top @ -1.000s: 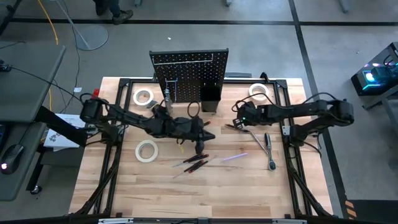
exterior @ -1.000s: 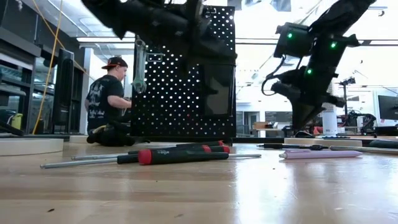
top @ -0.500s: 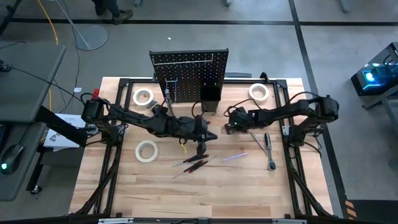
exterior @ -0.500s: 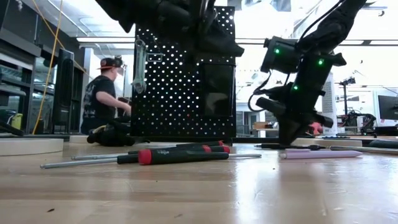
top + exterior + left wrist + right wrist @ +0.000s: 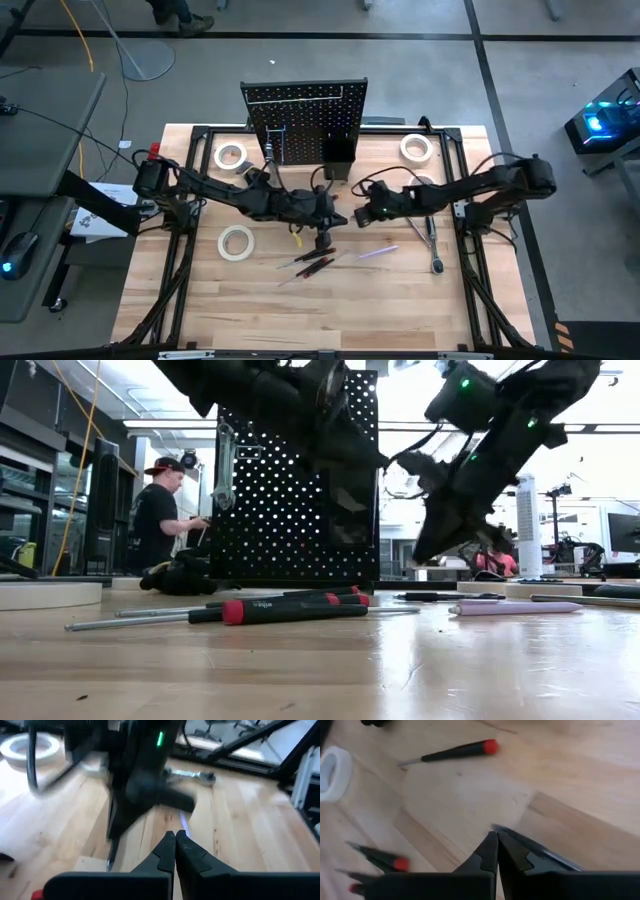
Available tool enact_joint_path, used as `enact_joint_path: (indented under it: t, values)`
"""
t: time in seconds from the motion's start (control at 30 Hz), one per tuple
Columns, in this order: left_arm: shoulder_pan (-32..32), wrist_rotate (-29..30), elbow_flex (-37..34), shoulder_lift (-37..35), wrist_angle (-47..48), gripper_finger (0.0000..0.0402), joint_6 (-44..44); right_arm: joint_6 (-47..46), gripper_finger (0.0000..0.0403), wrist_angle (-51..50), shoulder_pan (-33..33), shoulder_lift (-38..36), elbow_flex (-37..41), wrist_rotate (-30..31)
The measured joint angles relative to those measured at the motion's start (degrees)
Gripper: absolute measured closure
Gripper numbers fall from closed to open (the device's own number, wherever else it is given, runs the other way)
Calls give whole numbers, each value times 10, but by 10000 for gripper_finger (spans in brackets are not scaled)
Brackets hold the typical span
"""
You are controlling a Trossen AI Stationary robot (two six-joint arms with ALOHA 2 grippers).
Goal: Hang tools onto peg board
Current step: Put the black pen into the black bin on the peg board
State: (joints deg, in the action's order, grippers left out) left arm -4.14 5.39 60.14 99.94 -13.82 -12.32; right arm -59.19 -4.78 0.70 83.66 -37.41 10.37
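The black peg board (image 5: 305, 115) stands upright at the table's far edge, with a silver wrench (image 5: 222, 465) hanging on it and a small bin (image 5: 338, 160) on its front. On the table lie red-capped screwdrivers (image 5: 310, 262), a purple one (image 5: 378, 252), a silver ratchet (image 5: 432, 240) and white tape rolls (image 5: 236, 241). My left gripper (image 5: 175, 837) and my right gripper (image 5: 496, 840) are both shut, with nothing between their fingers. They face each other above the table's middle, in front of the board. A slim dark tool (image 5: 540, 851) lies on the table under my right gripper.
Two more tape rolls (image 5: 232, 156) (image 5: 416, 148) lie on the table to either side of the board. A person (image 5: 160, 525) stands beyond the table, behind the board. The near half of the table top (image 5: 330, 310) is bare wood.
My right gripper has swung toward the table's left, away from the ratchet and close up to my left gripper, and has tipped toward level. My left gripper has stayed in place and rolled a little. Both have stayed shut.
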Motion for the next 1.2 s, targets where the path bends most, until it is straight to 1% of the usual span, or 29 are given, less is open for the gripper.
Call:
enact_joint_path:
  t: [0.07,0.13,0.2,0.27,0.37,0.43,0.57,0.73,0.9,0.97,1.03,1.2]
  values:
    - [0,5,0,19,-8,402,-3,6,403,-61,-6,-31,0,11]
    - [0,8,-1,43,-21,402,-19,1,403,-149,-12,-63,0,25]
    - [0,7,0,67,-44,402,-39,-16,403,-227,-18,-91,0,41]
    - [1,8,8,90,-46,401,-54,-38,403,-296,-21,-112,0,55]
    - [5,7,43,115,-19,401,-52,-49,403,-337,-14,-124,0,57]
    - [11,8,76,131,5,402,-36,-37,403,-326,-7,-125,8,46]
    - [23,8,142,162,60,401,15,-14,403,-269,17,-117,42,-5]
    - [35,7,201,184,130,395,39,-12,403,-246,38,-117,59,-13]
    - [41,8,208,184,152,382,40,0,403,-198,49,-113,78,-59]
    - [43,8,207,184,167,373,40,-4,403,-196,49,-112,83,-60]
    - [43,11,207,184,182,359,40,-5,403,-196,49,-113,83,-47]
    - [43,14,207,184,201,314,54,-3,403,-188,53,-111,83,-42]
